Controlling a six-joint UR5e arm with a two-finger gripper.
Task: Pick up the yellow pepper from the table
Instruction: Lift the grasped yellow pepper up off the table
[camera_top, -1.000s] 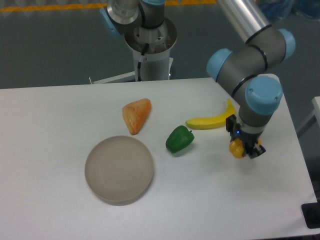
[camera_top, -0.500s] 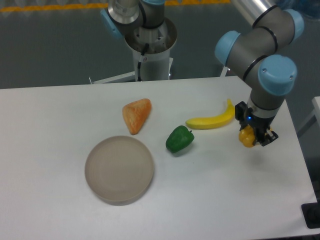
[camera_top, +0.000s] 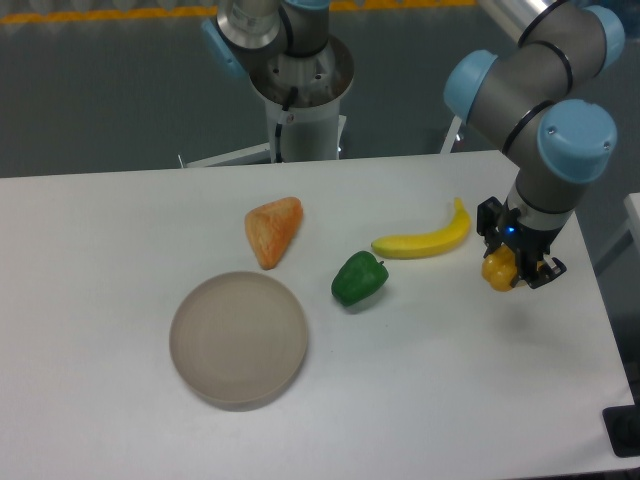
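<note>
Yellow pepper clamped btwn jaws, right of banana.

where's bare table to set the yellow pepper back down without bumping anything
Bare table: the front right, below the green pepper and right of the bowl; also the far left, left of the orange wedge. The middle is crowded, from wedge through banana. The gripper holds the yellow pepper right of the banana.
</note>
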